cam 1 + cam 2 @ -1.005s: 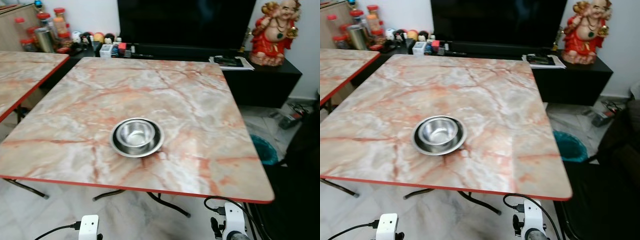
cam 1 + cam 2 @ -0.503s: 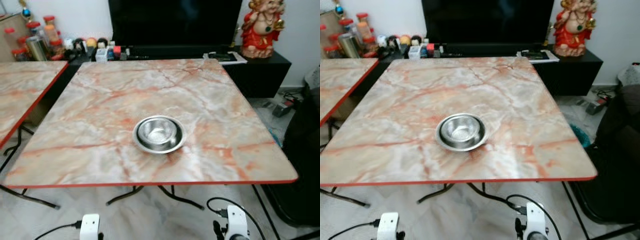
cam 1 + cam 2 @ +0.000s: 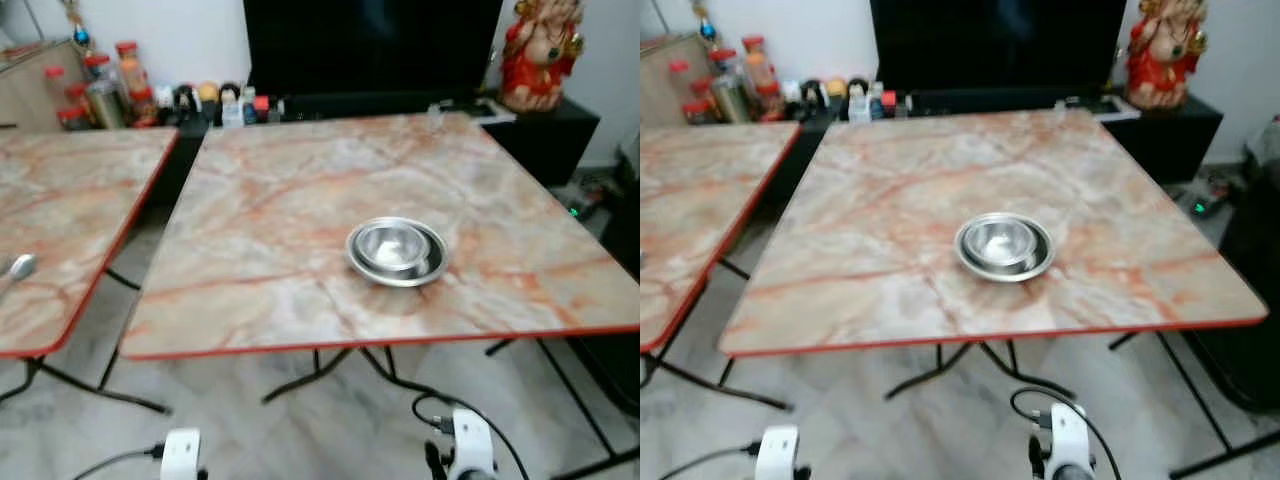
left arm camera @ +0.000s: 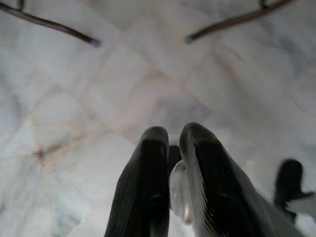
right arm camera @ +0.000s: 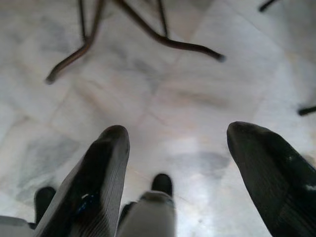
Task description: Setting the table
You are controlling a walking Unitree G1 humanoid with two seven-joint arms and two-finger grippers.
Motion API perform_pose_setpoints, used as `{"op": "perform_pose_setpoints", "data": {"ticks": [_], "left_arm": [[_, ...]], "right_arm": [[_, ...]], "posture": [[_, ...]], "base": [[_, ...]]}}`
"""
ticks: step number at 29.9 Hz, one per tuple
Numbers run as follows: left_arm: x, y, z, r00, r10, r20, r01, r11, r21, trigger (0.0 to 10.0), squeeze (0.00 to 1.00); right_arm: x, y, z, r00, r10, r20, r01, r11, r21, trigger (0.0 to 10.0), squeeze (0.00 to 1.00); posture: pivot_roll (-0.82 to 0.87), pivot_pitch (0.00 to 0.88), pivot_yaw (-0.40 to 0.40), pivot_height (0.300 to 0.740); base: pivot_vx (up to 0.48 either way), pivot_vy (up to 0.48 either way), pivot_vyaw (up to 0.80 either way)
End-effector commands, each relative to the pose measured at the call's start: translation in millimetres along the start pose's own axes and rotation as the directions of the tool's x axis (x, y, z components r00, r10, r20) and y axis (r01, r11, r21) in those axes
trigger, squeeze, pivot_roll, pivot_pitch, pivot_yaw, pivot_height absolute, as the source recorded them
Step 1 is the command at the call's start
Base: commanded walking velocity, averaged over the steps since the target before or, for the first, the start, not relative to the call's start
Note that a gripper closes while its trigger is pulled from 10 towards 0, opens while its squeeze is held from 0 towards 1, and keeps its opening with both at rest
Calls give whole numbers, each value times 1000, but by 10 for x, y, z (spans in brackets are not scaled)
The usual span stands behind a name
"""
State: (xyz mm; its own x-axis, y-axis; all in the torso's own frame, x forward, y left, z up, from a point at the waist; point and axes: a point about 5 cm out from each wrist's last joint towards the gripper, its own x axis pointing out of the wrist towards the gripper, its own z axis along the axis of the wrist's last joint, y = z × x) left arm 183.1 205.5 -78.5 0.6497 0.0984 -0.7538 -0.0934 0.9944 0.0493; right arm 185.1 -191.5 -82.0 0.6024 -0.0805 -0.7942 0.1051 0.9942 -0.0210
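Since a second ago my head has swung to my left: the steel bowl (image 3: pixel 397 251) now sits toward the right of my view, and much more of the second marble table (image 3: pixel 70 230) has come in, with a spoon (image 3: pixel 20 267) lying near its front edge. None of the things has shifted; only my view has. My left gripper (image 4: pixel 173 148) hangs low over the tiled floor (image 4: pixel 98 98), fingers pressed nearly together around nothing. That spoon lies ahead and up to its left. My right gripper (image 5: pixel 177 143) hangs released, fingers wide apart, the bowl on its table (image 3: pixel 300 200) above and ahead. I judge the spoon my next fetch.
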Motion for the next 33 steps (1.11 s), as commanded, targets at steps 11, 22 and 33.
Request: {"op": "perform_pose_setpoints", "data": {"ticks": [11, 22, 33], "left_arm": [[-30, 137, -76, 999, 35, -26, -35, 999, 4, 10000, 0], [-23, 105, -67, 999, 33, -27, -33, 999, -3, 10000, 0], [-22, 94, -71, 999, 28, -31, -28, 1000, 3, 10000, 0]], "right_arm": [[16, 83, 71, 1000, 18, 23, -19, 1000, 9, 10000, 0], [22, 82, 103, 999, 25, 27, -25, 1000, -6, 10000, 0], [20, 77, 94, 999, 26, 23, -26, 1000, -17, 10000, 0]], "posture": [[27, 0, -5, 714], [25, 0, -11, 714], [24, 0, -10, 714]], "base": [[0, 480, 0], [0, 480, 0], [0, 480, 0]]}}
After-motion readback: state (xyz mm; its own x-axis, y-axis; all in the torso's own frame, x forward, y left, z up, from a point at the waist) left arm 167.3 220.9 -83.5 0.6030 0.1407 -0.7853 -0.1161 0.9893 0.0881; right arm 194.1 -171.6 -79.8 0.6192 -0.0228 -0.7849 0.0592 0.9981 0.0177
